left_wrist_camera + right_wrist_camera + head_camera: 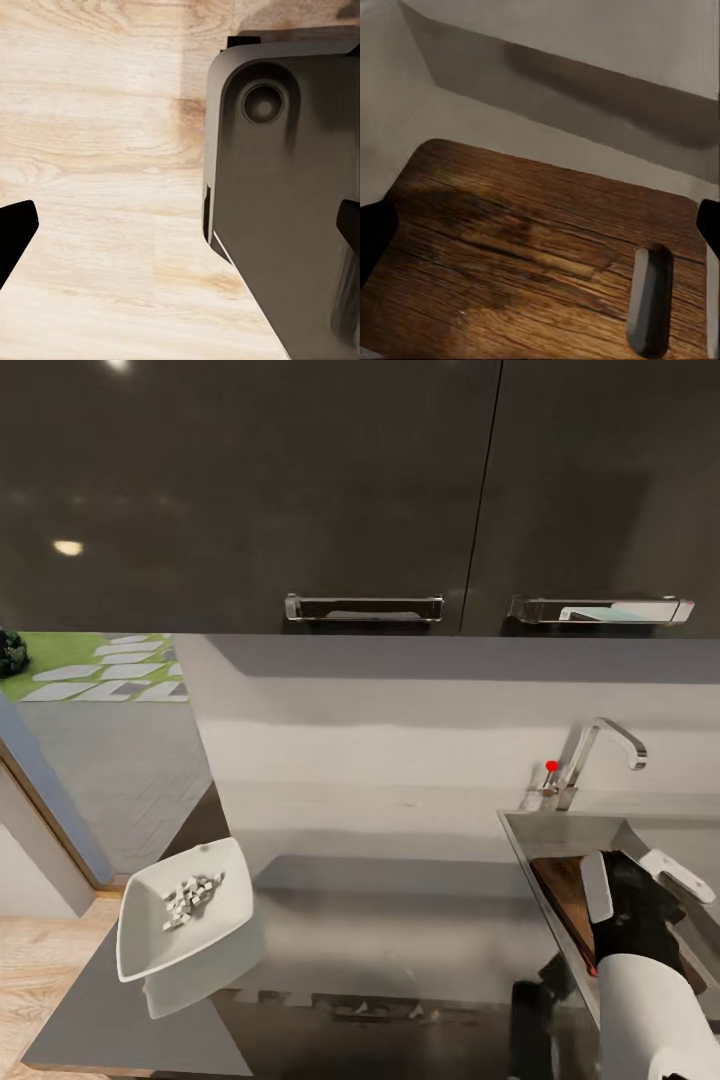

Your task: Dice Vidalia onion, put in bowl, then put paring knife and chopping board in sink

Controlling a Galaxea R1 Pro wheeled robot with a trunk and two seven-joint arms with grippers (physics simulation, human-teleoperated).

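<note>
The white square bowl (135, 950) stands on the grey countertop (400, 935) at the left and holds a heap of diced Vidalia onion (192, 896). At the right, the brown chopping board (563, 900) lies inside the steel sink (520, 830). My right gripper (640, 880) hangs open just over the board. The right wrist view shows the board (532, 247) with its slot hole on the sink floor (510, 127), and the right gripper (540, 232) holds nothing. My left gripper (180, 240) is open over the wooden floor. The paring knife is out of view.
A curved chrome tap (600, 745) with a red-tipped lever (551, 766) stands behind the sink. Dark wall cabinets (250, 490) with metal handles hang above. A doorway (90, 740) opens at the left. The robot's dark base (292, 195) sits on the wooden floor (97, 112).
</note>
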